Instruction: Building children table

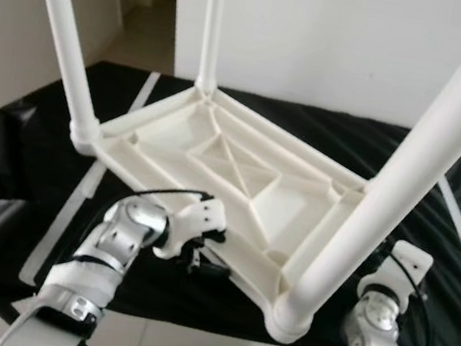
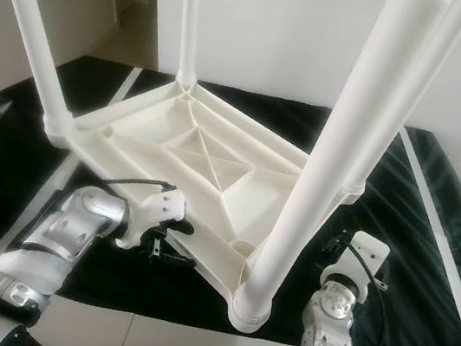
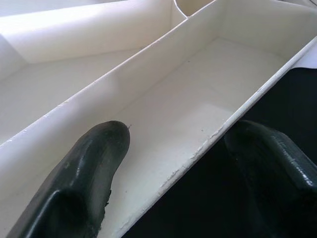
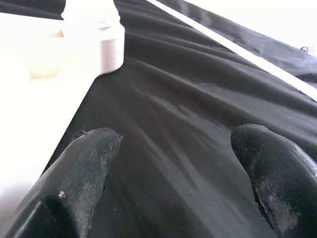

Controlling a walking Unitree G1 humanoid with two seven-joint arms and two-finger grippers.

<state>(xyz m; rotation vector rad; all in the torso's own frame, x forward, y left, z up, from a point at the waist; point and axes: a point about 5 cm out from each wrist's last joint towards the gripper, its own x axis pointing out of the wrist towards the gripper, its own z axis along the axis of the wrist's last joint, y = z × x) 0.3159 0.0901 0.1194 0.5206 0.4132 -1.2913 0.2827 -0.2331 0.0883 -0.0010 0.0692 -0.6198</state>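
Upturned table (image 1: 238, 183), legs skyward; left claw (image 3: 173, 163) apparently straddles its rim, right claw (image 4: 173, 163) spread.

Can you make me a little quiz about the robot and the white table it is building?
1. True or false: the white table lies upside down on the black sheet, with its legs pointing up.
2. How many legs stick up from the table? A) two B) three C) four
3. Fill in the word: the left gripper has its jaws on either side of the table's ____, one finger inside and one outside.

Key: 1 true. 2 C, four: one at each corner. 3 rim. The right gripper waits open above the black sheet beside the table, touching nothing.
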